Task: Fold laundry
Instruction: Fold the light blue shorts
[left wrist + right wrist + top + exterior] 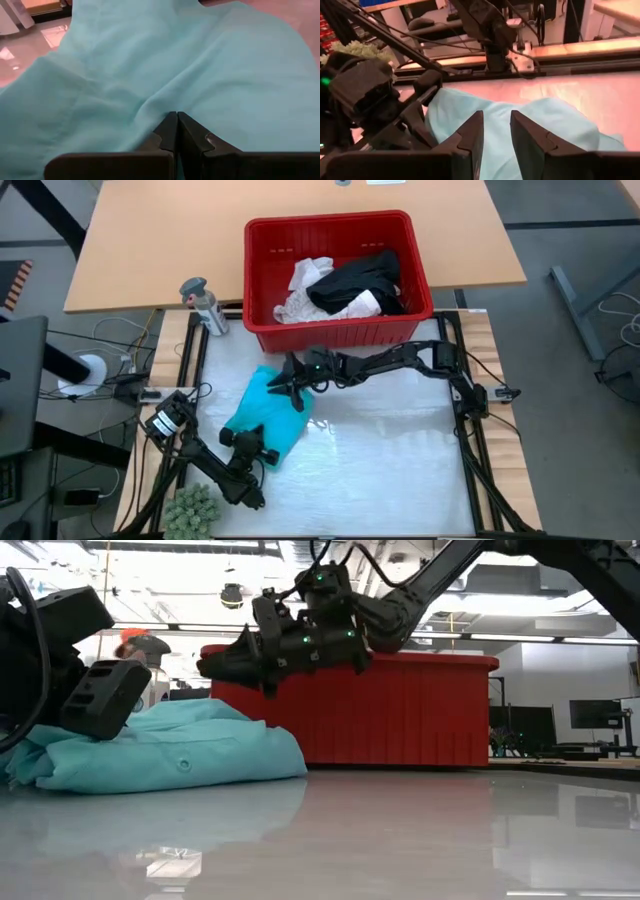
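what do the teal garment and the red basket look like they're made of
Teal garment: thin woven cloth, matte, likely cotton or a blend; it lies in soft folds and creases, with a small button showing. Red basket: rigid moulded plastic with a slight sheen, judging by its ribbed walls and straight, even rim.

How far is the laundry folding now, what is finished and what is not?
Done: only the teal garment is out of the red basket, lying on the table, partly folded. In hand: the left hand is shut on its edge; the right hand hovers open above it, holding nothing. Left: the black garment and the white garments lie in the basket.
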